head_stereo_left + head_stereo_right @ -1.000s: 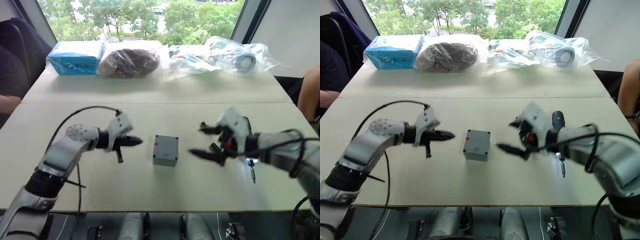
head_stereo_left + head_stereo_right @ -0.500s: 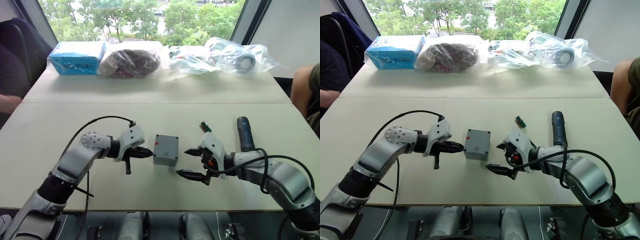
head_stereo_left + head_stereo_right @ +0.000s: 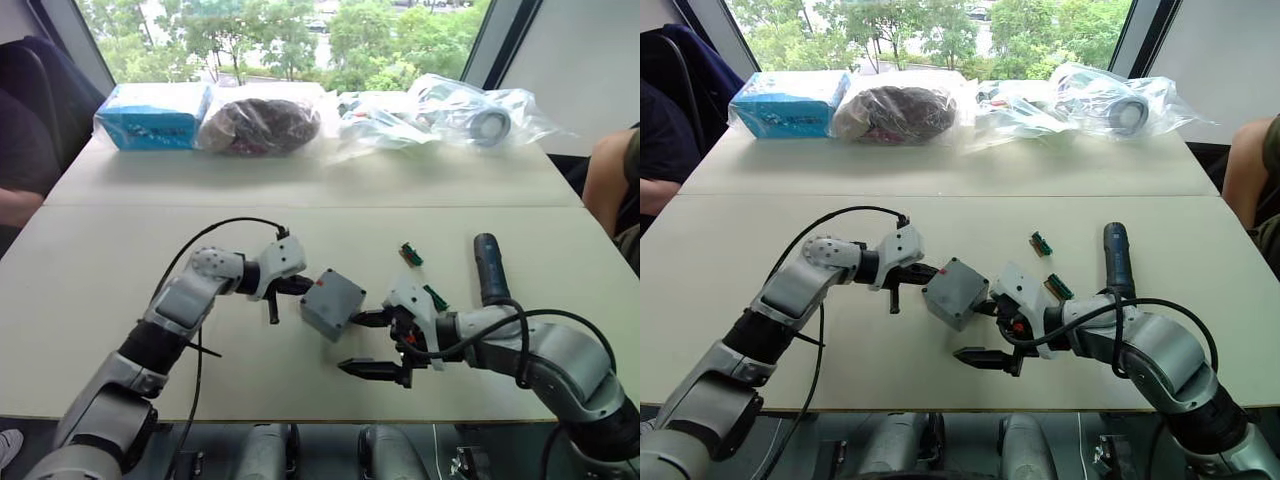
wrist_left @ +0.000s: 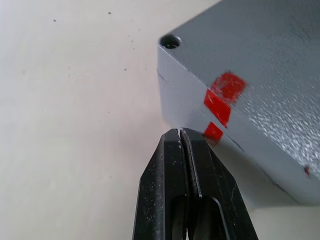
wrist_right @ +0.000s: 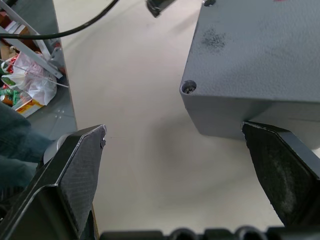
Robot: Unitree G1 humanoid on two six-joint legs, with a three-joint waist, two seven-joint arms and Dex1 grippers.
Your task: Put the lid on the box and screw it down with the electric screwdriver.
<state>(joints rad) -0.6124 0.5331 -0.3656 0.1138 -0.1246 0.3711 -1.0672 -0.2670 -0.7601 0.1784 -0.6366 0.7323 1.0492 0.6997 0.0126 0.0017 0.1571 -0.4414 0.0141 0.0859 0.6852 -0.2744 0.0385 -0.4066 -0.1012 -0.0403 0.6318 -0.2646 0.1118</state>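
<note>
The box (image 3: 331, 303) sits with its lid on, between the two end effectors, turned at an angle and lying flat on the bench (image 3: 90, 290). Its red mark faces the left end effector (image 3: 303, 286), whose fingers are pressed together with nothing between them, their tips touching the box's side just beside the red mark (image 4: 222, 105). The right end effector (image 3: 370, 343) is spread wide: one finger (image 5: 285, 175) meets the box's lower edge on the far side from the left end effector, the other (image 5: 75, 170) stands well apart over bare bench.

The electric screwdriver (image 3: 489, 267) lies flat beyond the right arm, its long axis running away from the robot. Its tip end is hidden behind the arm. Two small green connector strips (image 3: 410, 254) lie near it.

The bench is pale and matt. At its far edge, by a window onto trees, stand a blue packet (image 3: 153, 115) and several plastic bags (image 3: 262, 124). A person's arm (image 3: 610, 185) is cut off beside the bench.
</note>
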